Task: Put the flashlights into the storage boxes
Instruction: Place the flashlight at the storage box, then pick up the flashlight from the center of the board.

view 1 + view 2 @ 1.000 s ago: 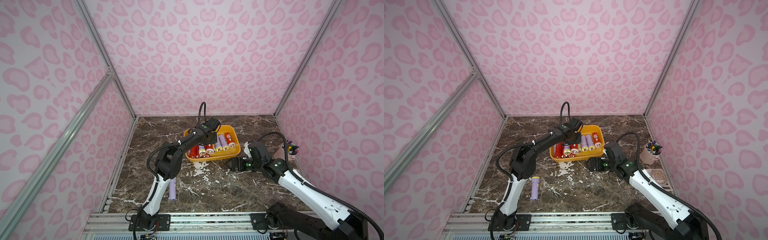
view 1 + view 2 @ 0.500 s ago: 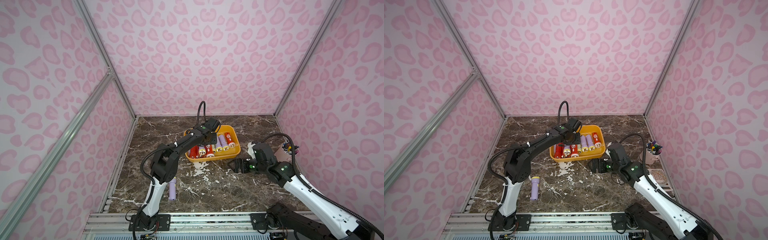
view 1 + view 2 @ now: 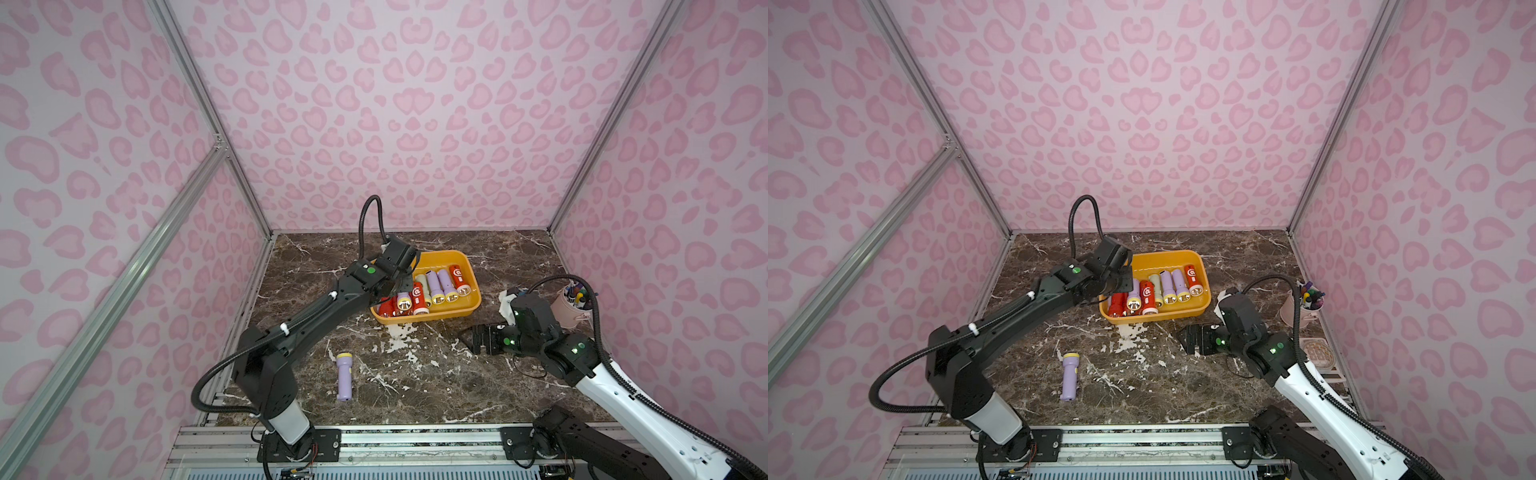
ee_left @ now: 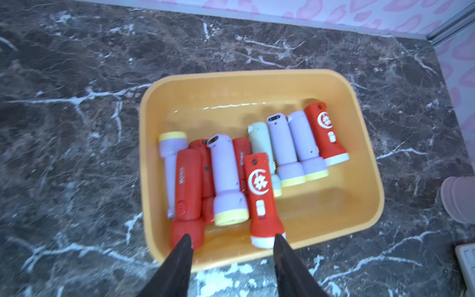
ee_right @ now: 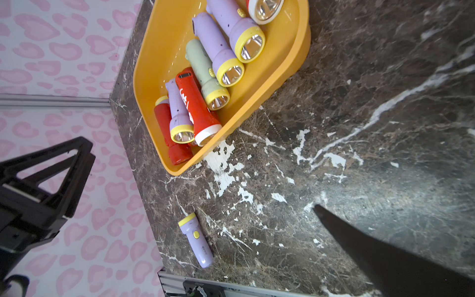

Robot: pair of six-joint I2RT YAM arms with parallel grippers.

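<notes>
Ten flashlights (image 4: 226,167) (lilac with yellow rings, red, and one pale green) lie packed side by side in the yellow-orange tray (image 4: 231,74). They run along its near wall, some stacked over others at the left end. Most have their heads turned to the tray's near rim. A reversed lilac flashlight (image 4: 171,154) lies at the tray's far left.

An eleventh, the lone lilac flashlight (image 3: 344,376), lies flat on the marble table (image 3: 415,386), well apart from the tray, off its near-left corner.

The left gripper (image 4: 232,237) hangs above the tray's near rim at the left end, its two black fingers parted with nothing between them. In the wrist view their tips flank the heads of a plain red flashlight (image 4: 187,185) and a moon-marked red flashlight (image 4: 259,190); we cannot tell whether either tip touches.

The right gripper (image 3: 471,338) sits low over the table just off the tray's near-right corner — jaws spread wide, holding nothing. A pink cup of markers (image 3: 569,305) stands to the right of the tray, near the wall.
</notes>
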